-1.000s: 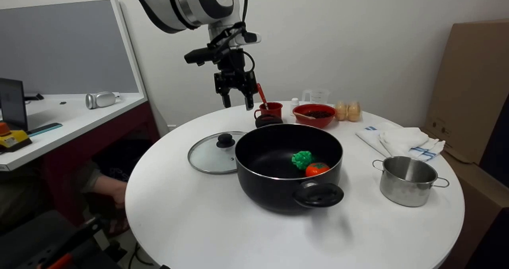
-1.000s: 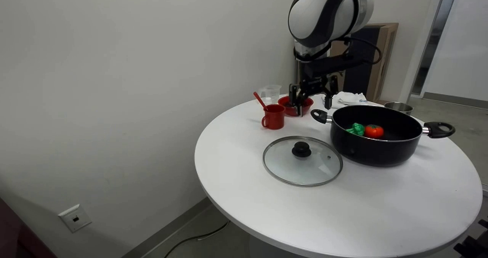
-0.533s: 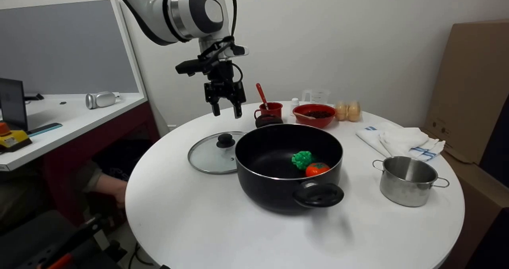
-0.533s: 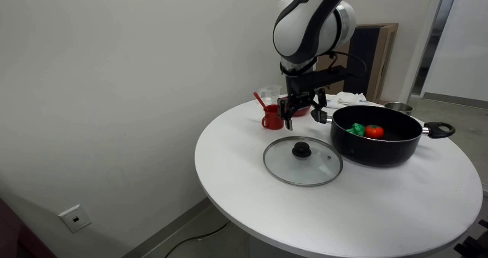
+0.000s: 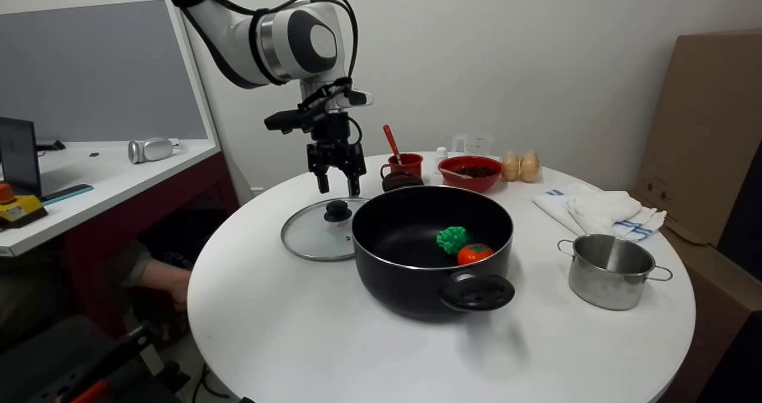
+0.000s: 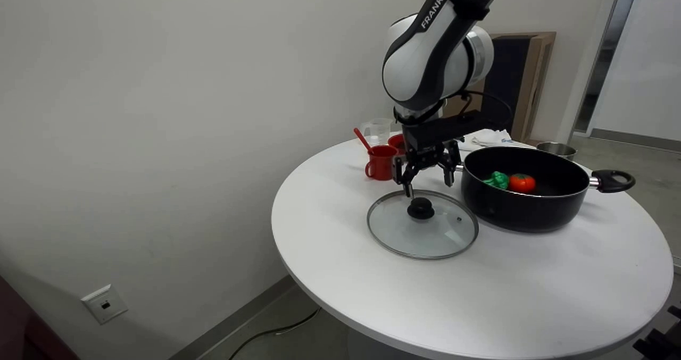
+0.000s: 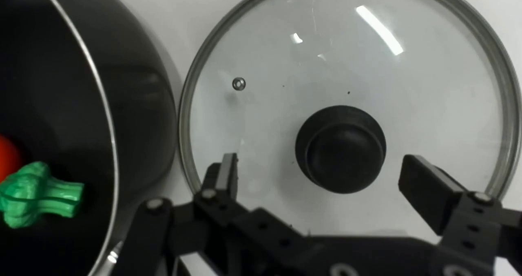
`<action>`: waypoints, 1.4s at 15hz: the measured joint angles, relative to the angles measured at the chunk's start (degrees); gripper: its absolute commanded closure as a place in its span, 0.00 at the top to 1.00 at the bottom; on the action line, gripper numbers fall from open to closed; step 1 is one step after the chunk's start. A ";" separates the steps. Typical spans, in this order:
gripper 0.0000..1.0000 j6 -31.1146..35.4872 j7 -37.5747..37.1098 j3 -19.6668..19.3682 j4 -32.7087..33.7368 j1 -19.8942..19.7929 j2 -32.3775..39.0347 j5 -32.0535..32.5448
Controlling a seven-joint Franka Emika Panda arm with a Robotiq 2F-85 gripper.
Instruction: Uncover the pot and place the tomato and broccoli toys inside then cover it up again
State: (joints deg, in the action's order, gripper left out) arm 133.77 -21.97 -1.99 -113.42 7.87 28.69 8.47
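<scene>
In an exterior view, the claw [image 5: 339, 190] hangs left of centre, jaws spread, over the lid [image 5: 315, 237]; tomato [image 5: 475, 253] and broccoli [image 5: 452, 240] lie inside the pot [image 5: 411, 290]. In an exterior view, worktop [image 6: 511, 296] stretches wide below the lid to its curved edge. In the wrist view, the knob [image 7: 344, 157] sits between the jaws — wider gap frame-left — and the lid's rim runs close beside the pot.

In an exterior view the gripper [image 6: 429, 189] hides most of the bowl [image 6: 396, 143] near the table's [image 6: 330, 227] far edge.
</scene>
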 measured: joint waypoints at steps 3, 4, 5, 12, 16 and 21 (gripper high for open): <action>1.00 0.01 -0.49 -0.39 -0.07 -0.03 1.05 -0.11; 1.00 0.06 -0.50 -0.40 -0.07 -0.03 1.36 -0.14; 1.00 0.14 -0.50 -0.40 -0.06 0.01 1.64 -0.16; 0.63 0.28 -0.50 -0.09 0.31 0.23 3.40 -0.47; 0.31 0.68 -0.50 0.11 0.65 0.62 4.13 -0.48; 0.75 0.70 -0.48 0.10 0.89 0.84 4.29 -0.47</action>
State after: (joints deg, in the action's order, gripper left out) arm 134.47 -22.46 -1.88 -112.53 8.71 32.98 7.99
